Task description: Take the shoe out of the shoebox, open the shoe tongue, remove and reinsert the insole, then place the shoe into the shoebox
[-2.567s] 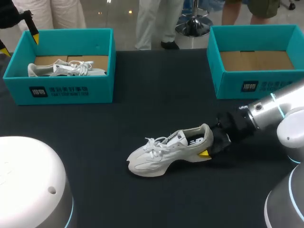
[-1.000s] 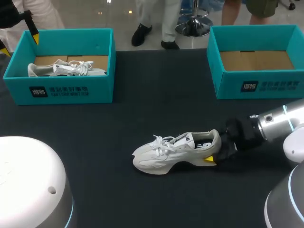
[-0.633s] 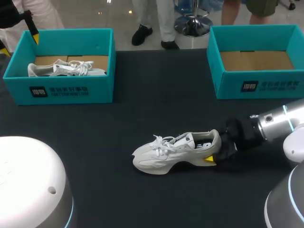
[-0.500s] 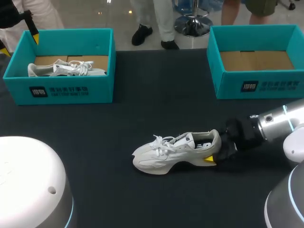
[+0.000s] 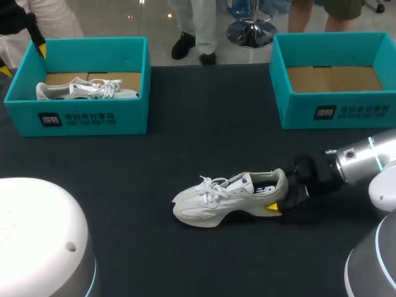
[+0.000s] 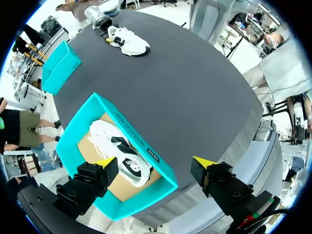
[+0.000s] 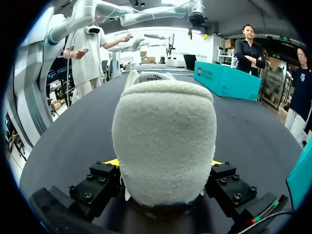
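A white lace-up shoe point(image 5: 229, 198) lies on its sole on the black table, toe pointing left. My right gripper point(image 5: 279, 199) is at its heel. In the right wrist view the padded heel point(image 7: 163, 141) fills the gap between the two fingers, and my right gripper point(image 7: 164, 162) is shut on it from both sides. My left gripper point(image 6: 155, 161) hangs high over the left teal shoebox point(image 6: 146, 151), open, holding nothing. A second white shoe point(image 6: 119, 153) lies inside that box.
The left teal shoebox point(image 5: 93, 117) stands at the back left with the second shoe point(image 5: 86, 90) in it. Another teal shoebox point(image 5: 334, 114) stands at the back right with only cardboard lining inside. Bare black table lies between the boxes and the shoe.
Since the oldest frame my right gripper has drawn the shoe a little to the right. Over the last second the shoe and right arm stay still; my left gripper has shifted slightly.
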